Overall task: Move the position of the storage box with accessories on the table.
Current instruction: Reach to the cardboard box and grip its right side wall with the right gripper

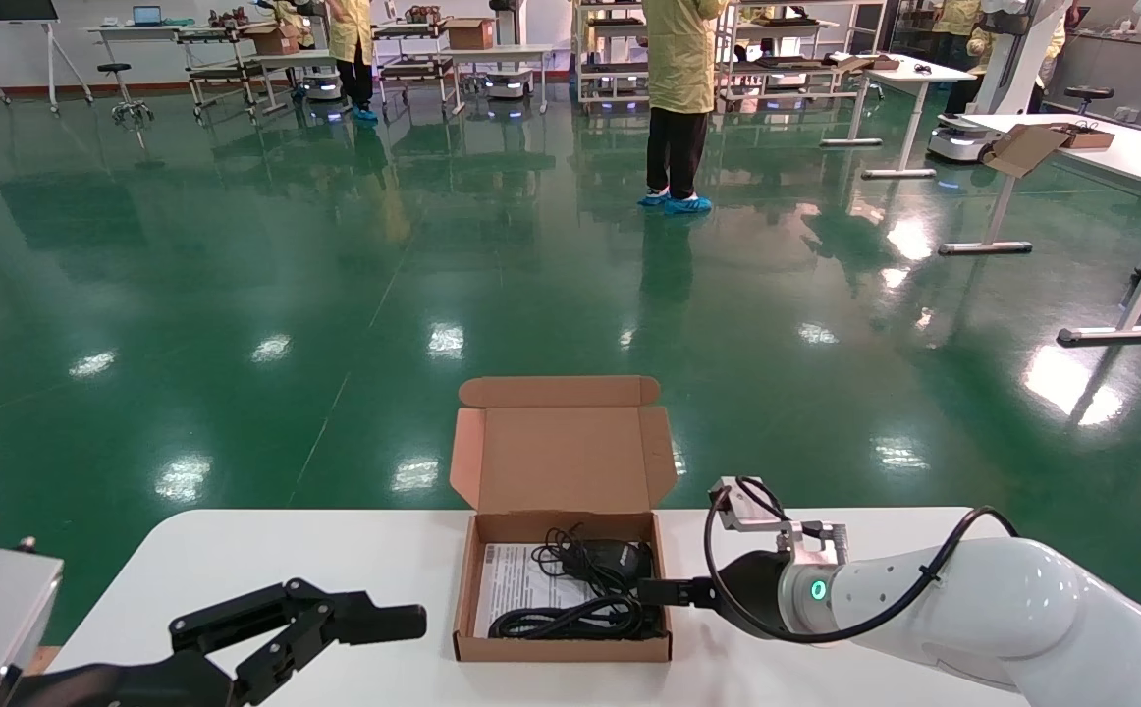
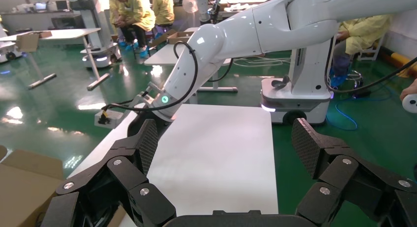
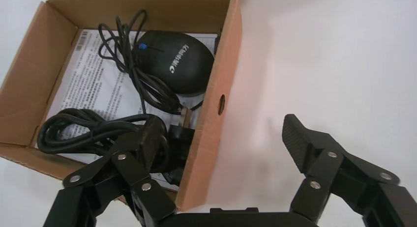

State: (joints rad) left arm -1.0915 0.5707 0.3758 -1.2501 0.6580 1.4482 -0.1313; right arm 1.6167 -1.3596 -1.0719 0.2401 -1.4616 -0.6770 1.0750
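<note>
The shallow brown corrugated cardboard storage box (image 1: 562, 579) is sitting lid-up in the lower centre of the head view on the white smooth-topped bench (image 1: 237, 560), holding black coiled cables (image 3: 93, 131), a black mouse (image 3: 179, 62) and a white printed sheet (image 3: 88, 65). The right gripper (image 3: 221, 138) is straddling the box's right wall, fingers released, one inside, one outside. The left gripper (image 1: 335, 624) is hovering at lower left, fingers spread

At lower centre the open storage box (image 1: 562, 589) sits on the table (image 1: 335, 560), right gripper (image 1: 664, 592) at its right wall, left gripper (image 1: 374, 628) lower left.
</note>
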